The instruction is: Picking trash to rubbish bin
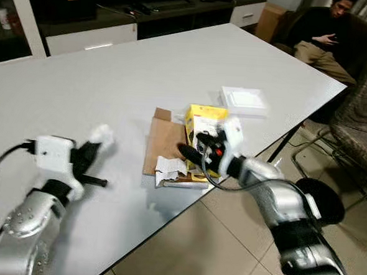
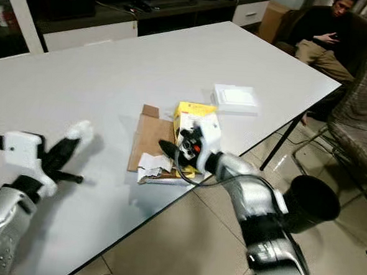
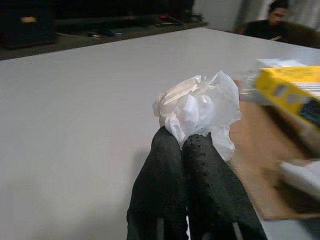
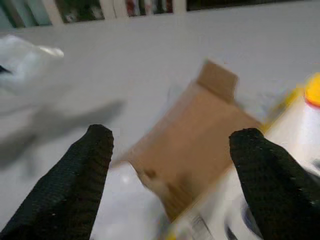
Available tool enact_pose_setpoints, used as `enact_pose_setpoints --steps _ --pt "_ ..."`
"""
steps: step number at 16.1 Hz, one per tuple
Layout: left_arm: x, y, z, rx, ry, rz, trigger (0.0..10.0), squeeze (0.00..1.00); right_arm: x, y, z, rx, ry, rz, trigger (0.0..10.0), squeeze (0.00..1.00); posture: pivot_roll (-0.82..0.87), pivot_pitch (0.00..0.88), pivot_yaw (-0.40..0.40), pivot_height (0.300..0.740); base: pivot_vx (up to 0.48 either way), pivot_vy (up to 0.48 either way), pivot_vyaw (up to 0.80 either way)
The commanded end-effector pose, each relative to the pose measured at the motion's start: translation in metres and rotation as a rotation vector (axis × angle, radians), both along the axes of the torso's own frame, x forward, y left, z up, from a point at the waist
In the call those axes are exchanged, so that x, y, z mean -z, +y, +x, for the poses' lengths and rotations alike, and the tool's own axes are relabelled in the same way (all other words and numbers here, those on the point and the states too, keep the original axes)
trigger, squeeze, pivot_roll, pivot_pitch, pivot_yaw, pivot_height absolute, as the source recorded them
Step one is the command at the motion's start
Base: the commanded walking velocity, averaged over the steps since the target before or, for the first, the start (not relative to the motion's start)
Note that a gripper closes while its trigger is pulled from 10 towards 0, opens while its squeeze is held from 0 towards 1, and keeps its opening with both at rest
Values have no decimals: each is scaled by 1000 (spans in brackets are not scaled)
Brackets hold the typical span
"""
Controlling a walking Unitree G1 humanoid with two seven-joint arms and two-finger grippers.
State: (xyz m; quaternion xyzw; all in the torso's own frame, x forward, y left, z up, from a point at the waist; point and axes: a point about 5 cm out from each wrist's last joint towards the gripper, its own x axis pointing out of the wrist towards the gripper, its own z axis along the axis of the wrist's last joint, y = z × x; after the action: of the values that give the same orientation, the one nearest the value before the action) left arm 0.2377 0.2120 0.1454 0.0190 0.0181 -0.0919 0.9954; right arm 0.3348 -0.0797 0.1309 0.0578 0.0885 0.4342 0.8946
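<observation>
A crumpled white tissue [image 3: 197, 107] sits pinched between our left gripper [image 3: 187, 142]'s jaws, which are pressed together on it, the wad bulging out just past the fingertips [image 3: 200, 150] and held above the white bench [image 1: 112, 77]. Our right gripper [image 4: 170, 145] hovers with its jaws spread wide over a flattened brown cardboard piece [image 1: 164, 142] lying on the bench; nothing sits between its fingers [image 4: 82, 170]. Just beyond those open jaws stands a yellow box [image 1: 204, 123], touching the cardboard's right side, and a scrap of white paper [image 1: 169, 169] lies on the cardboard's near edge, just below the right jaws. Farther out past the yellow box rests a flat white box [image 1: 243, 100], apart from the pile. Beside our right arm, off the bench edge, a black rubbish bin [image 2: 310, 201] stands on the tiled floor [image 1: 227, 240]. At the far corner of the room, well away from both jaws, a person [image 1: 323, 40] in dark clothing sits in a chair.
</observation>
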Motion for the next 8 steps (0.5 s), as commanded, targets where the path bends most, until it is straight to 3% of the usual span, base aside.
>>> enact_pose_setpoints --steps 1,4,5,6,7,8 --pt "-5 -6 0 30 -6 -13 0 0 2 1 2 -21 -1 -7 10000 1000 96 40 -102 740 0 0 0" --pt "-8 -4 -5 42 11 5 0 0 2 27 -1 -210 52 -29 10000 1000 111 57 -112 740 0 0 0" --pt "-8 -4 -5 42 11 5 0 0 2 27 -1 -210 52 -29 10000 1000 111 57 -112 740 0 0 0" --pt "-8 -3 -7 43 21 13 0 0 9 32 -1 -252 65 -116 10000 753 113 60 -113 740 0 0 0" --pt "-9 -4 -9 48 29 16 0 0 15 33 1 -250 74 -197 10000 0 116 63 -114 740 0 0 0" --pt "-9 -5 -9 51 31 16 0 0 17 33 1 -254 76 -228 10000 0 116 63 -113 740 0 0 0"
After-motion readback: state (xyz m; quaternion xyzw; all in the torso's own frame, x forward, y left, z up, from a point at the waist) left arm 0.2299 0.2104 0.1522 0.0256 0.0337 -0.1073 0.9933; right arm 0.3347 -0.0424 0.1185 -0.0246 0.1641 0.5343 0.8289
